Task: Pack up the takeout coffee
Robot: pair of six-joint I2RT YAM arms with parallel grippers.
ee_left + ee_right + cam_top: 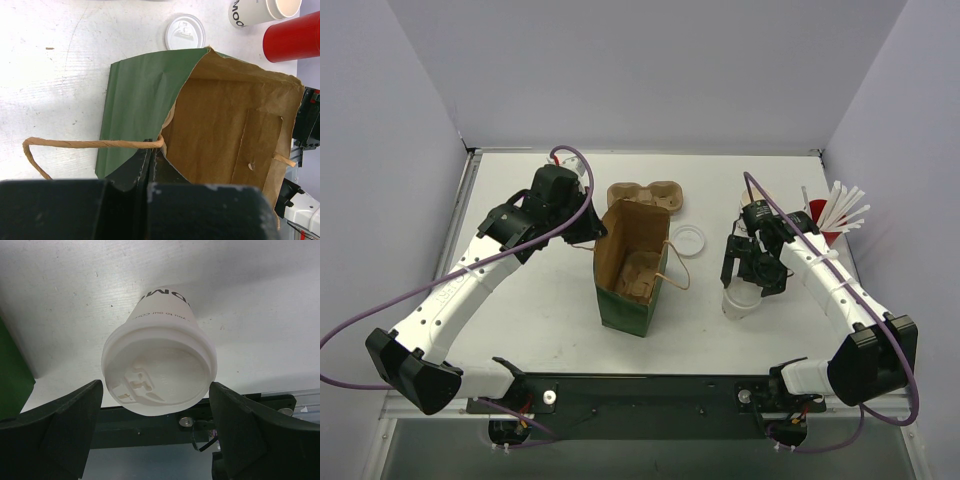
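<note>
1. Left gripper [150, 150]: clenched on the twisted brown paper handle [90, 144] of the green paper bag [142, 95], which stands open-mouthed mid-table.
2. Right gripper [156, 390]: released, jaws spread wide to either side of 1 lidded white paper cup [159, 365], which stands upright on the white table [75, 300].
3. A 2nd, open-topped white paper cup [286, 6] stands just beside the red plastic cup [292, 37].

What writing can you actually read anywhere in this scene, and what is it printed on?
"you to our": small black line on the lidded white cup, upside down, ends curving out of sight.
"OM": big black letters above it, cut off.
"ONO": big sideways letters on the open white cup, partly seen.
No readable text on the loose lid, green paper bag or red cup.
</note>
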